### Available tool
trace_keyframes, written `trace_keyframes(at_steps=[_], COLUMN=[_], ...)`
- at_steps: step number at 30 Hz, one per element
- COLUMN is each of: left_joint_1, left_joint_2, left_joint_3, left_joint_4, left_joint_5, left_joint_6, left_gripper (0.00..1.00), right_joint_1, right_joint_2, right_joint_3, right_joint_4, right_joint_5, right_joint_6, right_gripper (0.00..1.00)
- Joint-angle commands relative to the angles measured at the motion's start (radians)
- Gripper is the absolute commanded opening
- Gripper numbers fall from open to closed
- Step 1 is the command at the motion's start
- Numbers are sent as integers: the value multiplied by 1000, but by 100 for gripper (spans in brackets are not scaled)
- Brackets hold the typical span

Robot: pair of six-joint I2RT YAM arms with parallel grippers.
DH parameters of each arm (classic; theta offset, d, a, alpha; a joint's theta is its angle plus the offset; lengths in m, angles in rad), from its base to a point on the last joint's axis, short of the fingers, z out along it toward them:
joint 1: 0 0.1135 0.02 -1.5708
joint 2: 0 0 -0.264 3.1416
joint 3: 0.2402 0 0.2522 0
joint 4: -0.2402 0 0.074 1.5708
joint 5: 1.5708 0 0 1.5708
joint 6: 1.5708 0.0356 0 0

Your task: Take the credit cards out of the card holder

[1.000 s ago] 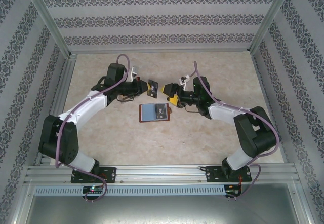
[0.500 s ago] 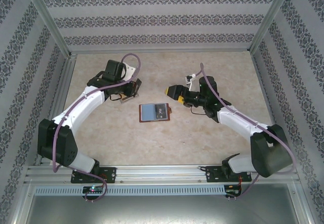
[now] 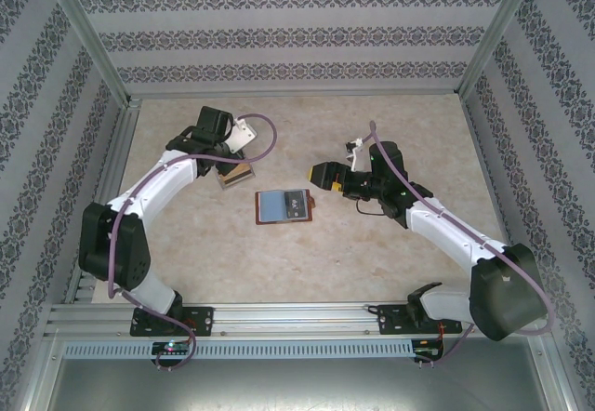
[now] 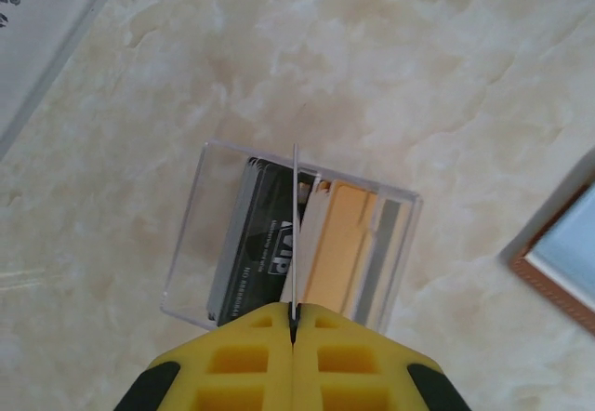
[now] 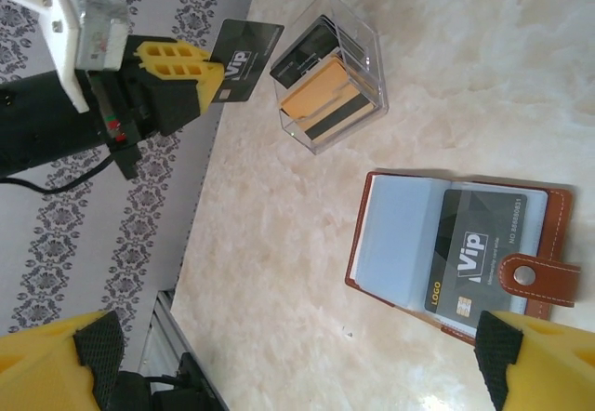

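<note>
Over a marbled beige table (image 3: 372,253), my left hand (image 4: 294,316) pinches a black VIP card (image 5: 244,58); it may snag on the clear plastic box (image 4: 191,244). My right hand (image 3: 318,175) gapes empty.

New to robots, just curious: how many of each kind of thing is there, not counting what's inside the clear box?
Card holder: 1
Clear box: 1
Black cards outside the box: 2, one in the holder, one in the left end effector
Total: 4
</note>
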Motion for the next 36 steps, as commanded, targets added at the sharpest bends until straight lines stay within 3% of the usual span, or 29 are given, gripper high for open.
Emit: trace_keyframes(at_steps=[1,28,36], left_joint_1=[16,51,56], left_joint_2=[29,169,195], left_joint_3=[27,-21,-20], left_joint_4=[29,103,142], left_joint_5=[-18,-25,-70], left_joint_6=[126,168,158], left_gripper=[0,0,15], right_joint_1=[-14,-23,-25], right_joint_2=[-28,40,53], right_joint_3=[11,40,43], right_joint_4=[-21,-15,-4], right_joint_5=[17,-2,-9], right_joint_6=[-27,-19,-14], right_gripper=[98,98,98])
